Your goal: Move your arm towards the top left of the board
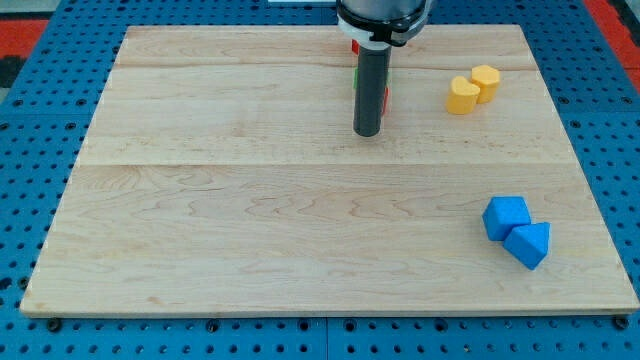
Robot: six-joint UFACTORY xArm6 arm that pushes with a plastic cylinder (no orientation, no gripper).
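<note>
Blue blocks (517, 231) lie well right of my tip (367, 133), which carries nothing; next, slide up-left across the board (200, 220).

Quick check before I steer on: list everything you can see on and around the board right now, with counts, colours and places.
Board: one, pale wood, fills most of the view.
Pegboard base: one, blue with holes, around the board.
Yellow blocks: two, touching, the view's upper right.
Blue blocks: two, touching, the view's lower right.
Red and green blocks: mostly hidden behind the rod, top centre; count and shape cannot be told.
My tip: one dark rod, top centre, left of the yellow blocks.
</note>
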